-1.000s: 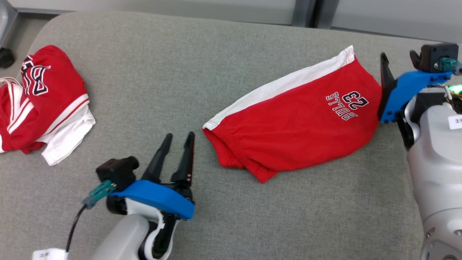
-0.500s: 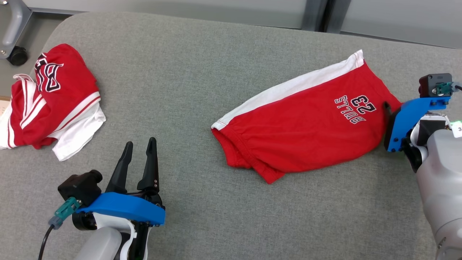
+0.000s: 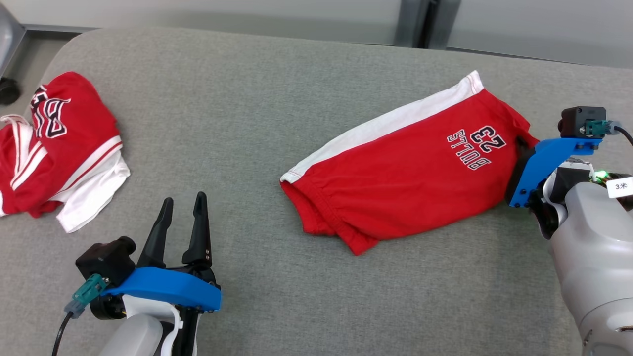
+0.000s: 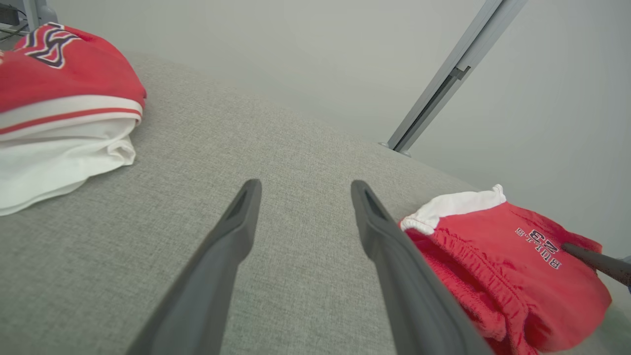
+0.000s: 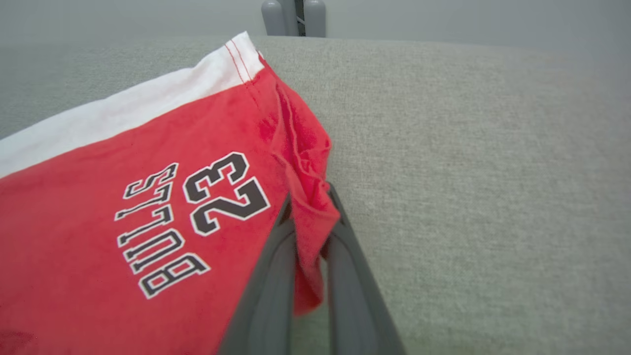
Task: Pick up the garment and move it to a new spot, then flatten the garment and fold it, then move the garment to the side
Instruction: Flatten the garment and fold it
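Red shorts (image 3: 405, 183) lie right of centre on grey surface (image 3: 237, 118). Right end effector (image 5: 309, 197) clenched on fold at leg-hem edge — thin pinch, so lift slowly and watch for slip. Left end effector (image 3: 184, 198) released, well apart — could support waistband end.

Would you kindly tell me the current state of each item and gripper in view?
red shorts: spread on the grey cushion, one edge pinched
red-and-white garment: crumpled heap, untouched
left gripper: open, empty
right gripper: shut on the red shorts
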